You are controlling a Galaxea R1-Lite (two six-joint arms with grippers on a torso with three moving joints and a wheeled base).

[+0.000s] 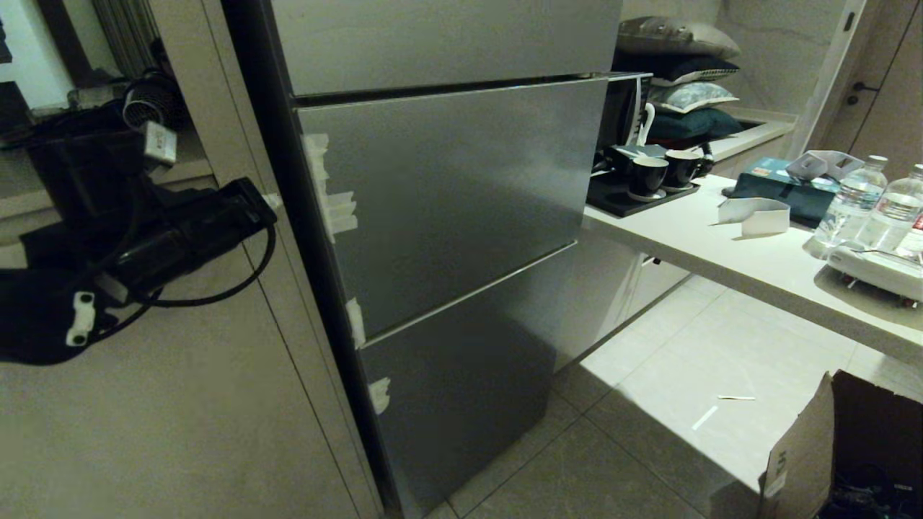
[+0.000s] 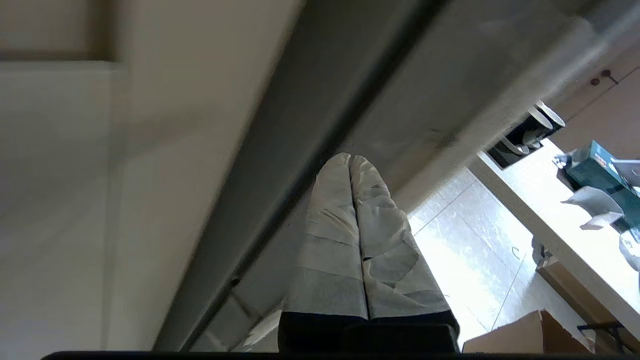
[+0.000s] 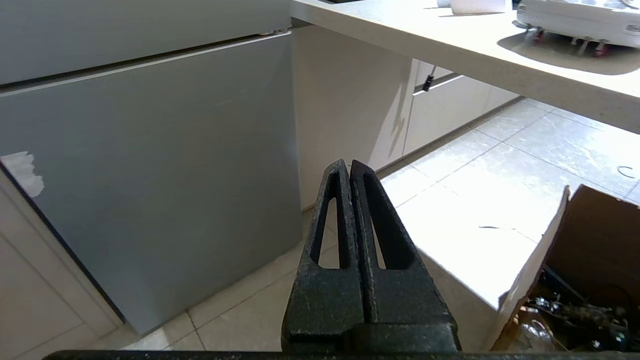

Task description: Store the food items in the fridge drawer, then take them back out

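The food items are out of view, and the fridge drawer is hidden: the grey fridge (image 1: 454,194) stands with all its fronts closed. My left gripper (image 1: 271,201) is raised at the fridge's left edge, level with the middle front and next to white tape scraps (image 1: 339,209). In the left wrist view its tape-wrapped fingers (image 2: 330,210) are pressed together, and the left gripper (image 2: 350,159) is shut on nothing, pointing at the fridge's dark side edge (image 2: 300,125). My right gripper (image 3: 349,165) is shut and empty, low before the bottom front (image 3: 150,175).
A beige cabinet (image 1: 180,404) adjoins the fridge on the left. On the right a counter (image 1: 721,252) carries dark cups (image 1: 649,176), a teal box (image 1: 779,187), water bottles (image 1: 851,198) and a white appliance (image 1: 876,267). An open cardboard box (image 1: 815,447) stands on the tiled floor.
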